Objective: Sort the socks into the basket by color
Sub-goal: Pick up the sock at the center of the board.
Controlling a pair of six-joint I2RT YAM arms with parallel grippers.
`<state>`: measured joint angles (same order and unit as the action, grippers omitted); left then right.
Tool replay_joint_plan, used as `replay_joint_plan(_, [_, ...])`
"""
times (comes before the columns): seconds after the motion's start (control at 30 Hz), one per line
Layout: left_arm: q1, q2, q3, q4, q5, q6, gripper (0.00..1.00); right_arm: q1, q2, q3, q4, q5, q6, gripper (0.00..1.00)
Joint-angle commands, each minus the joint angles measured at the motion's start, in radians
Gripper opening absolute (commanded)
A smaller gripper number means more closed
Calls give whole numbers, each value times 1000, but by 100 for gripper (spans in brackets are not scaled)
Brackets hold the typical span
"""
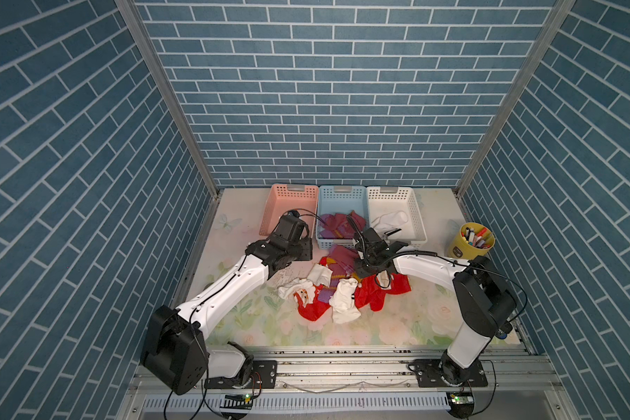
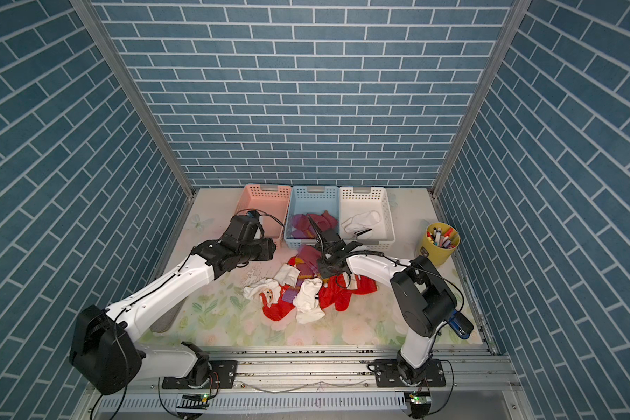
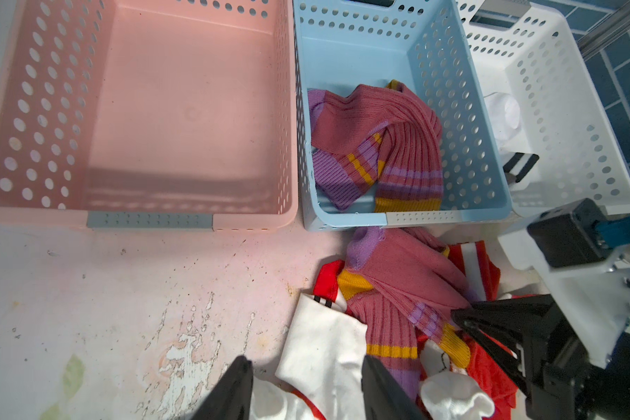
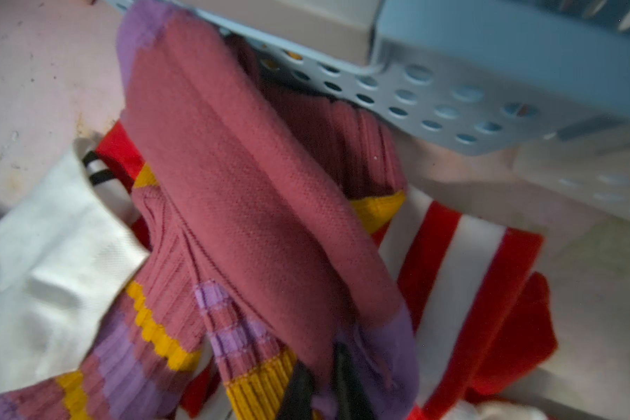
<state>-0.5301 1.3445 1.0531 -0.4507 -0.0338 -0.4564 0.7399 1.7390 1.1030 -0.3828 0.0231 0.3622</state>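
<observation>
The right gripper (image 4: 322,381) pinches the purple end of a maroon sock (image 4: 251,203) at the pile's (image 1: 339,291) 12 o'clock edge, beside the blue basket (image 3: 342,222). The left gripper (image 3: 306,363) hangs open, empty. The pinch is small, so the sock may slip, or drag a red sock (image 4: 451,283) along.

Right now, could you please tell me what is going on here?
The right gripper is shut on a maroon sock in the pile, in front of the blue basket, which holds more maroon socks. The left gripper hangs open nearby. The pink basket is empty; the white basket holds one white sock.
</observation>
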Motion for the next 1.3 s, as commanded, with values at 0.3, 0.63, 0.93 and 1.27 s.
replay_joint_plan(0.3, [-2, -41, -37, 0, -18, -5, 55, 17, -174, 58, -90, -5, -9, 0])
replay_joint_plan(0.63, [-2, -55, -65, 17, -14, -11, 55, 38, -358, 190, -188, -14, -45, 0])
replay_joint_plan(0.93, [-1, -78, -88, 18, -15, -13, 55, 38, -349, 382, -229, 0, -114, 0])
replay_joint_plan(1.27, [-1, -88, -122, 30, -6, -22, 55, 38, -223, 649, -263, 34, -198, 0])
